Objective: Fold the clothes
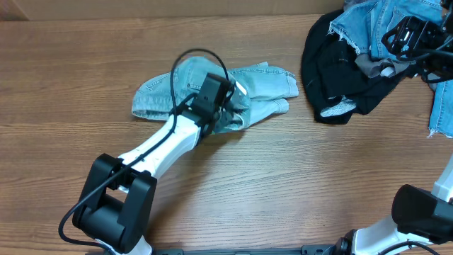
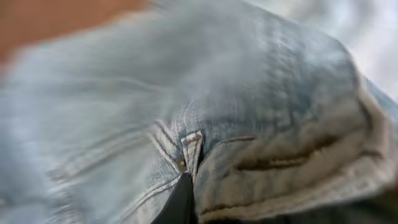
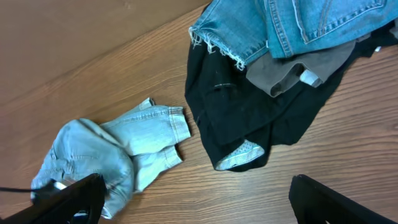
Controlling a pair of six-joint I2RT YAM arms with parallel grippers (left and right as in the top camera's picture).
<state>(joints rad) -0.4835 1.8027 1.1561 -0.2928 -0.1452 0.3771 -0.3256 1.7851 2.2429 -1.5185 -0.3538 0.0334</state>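
The pale light-blue denim trousers (image 1: 269, 81) lie bunched at the table's middle and also show in the right wrist view (image 3: 143, 134). My left gripper (image 1: 228, 105) is down on their middle, shut on a fold of the denim (image 2: 280, 93). Only one dark finger (image 2: 181, 200) shows there, pressed against a stitched seam. My right gripper (image 1: 407, 35) hovers open and empty over the pile at the far right, its fingers wide apart (image 3: 199, 199). The pile holds frayed mid-blue denim (image 1: 361, 25), a black garment (image 1: 333, 67) and a grey one (image 1: 368, 65).
More blue denim (image 1: 442, 106) hangs at the right edge of the table. Bare wooden table (image 1: 283, 177) lies in front of the trousers and to their left. The left arm (image 1: 152, 149) stretches from the front left to the trousers.
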